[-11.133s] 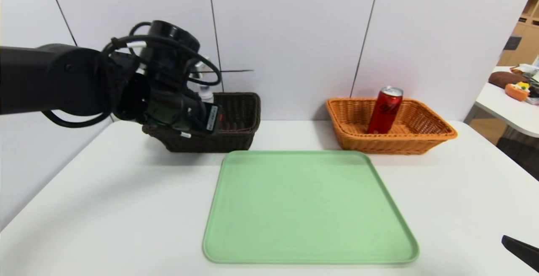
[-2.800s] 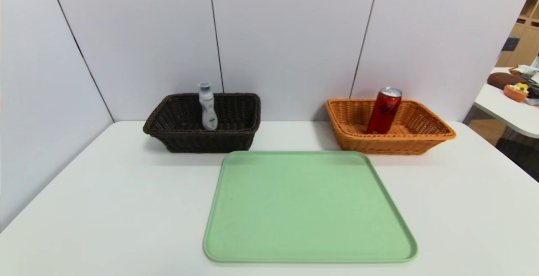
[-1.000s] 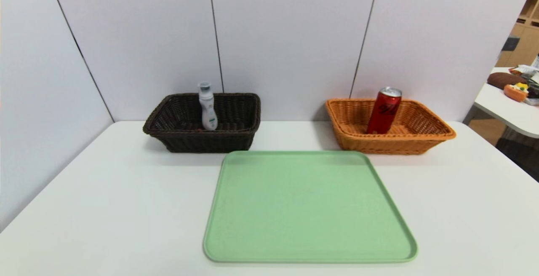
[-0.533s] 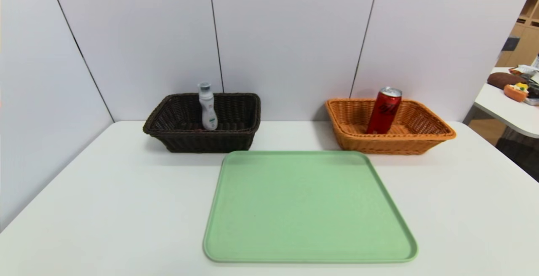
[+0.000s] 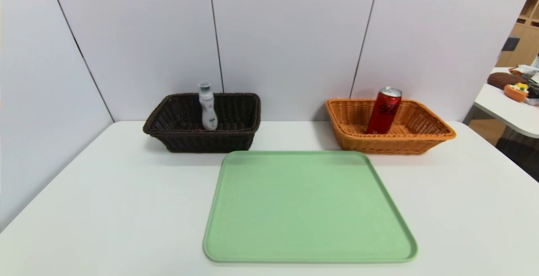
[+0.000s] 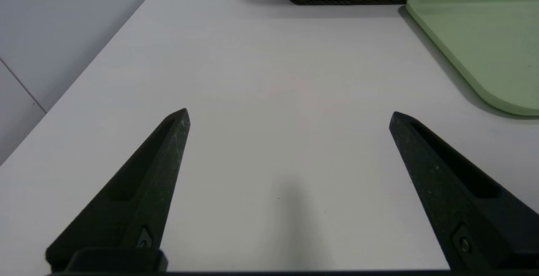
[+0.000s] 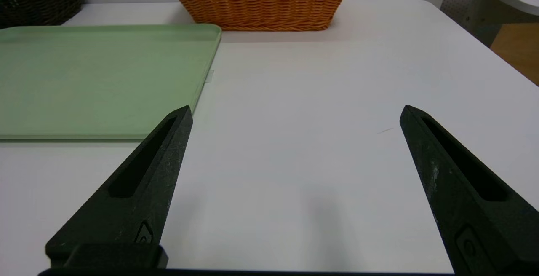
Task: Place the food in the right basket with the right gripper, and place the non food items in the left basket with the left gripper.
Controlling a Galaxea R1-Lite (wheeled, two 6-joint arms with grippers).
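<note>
Both grippers hang low over the near part of the white table (image 5: 105, 191), out of the head view: the left gripper (image 6: 288, 116) with its pointed fingers spread wide and holding nothing, left of the green tray (image 5: 309, 206); the right gripper (image 7: 294, 111) likewise spread and unladen, right of the tray. Bare tabletop lies between each pair of fingers and stretches ahead to the baskets. At the far left, the dark brown left basket (image 5: 236, 139) holds the white bottle (image 5: 207, 107), upright with a clear cap and green print. At the far right, the orange right basket (image 5: 425, 135) holds the slim red can (image 5: 384, 111), silver-topped and leaning slightly. Both baskets sit near the wall panels, just beyond the tray's far edge, well apart from each other. A red glint shows through the dark basket's weave in the left wrist view.
</note>
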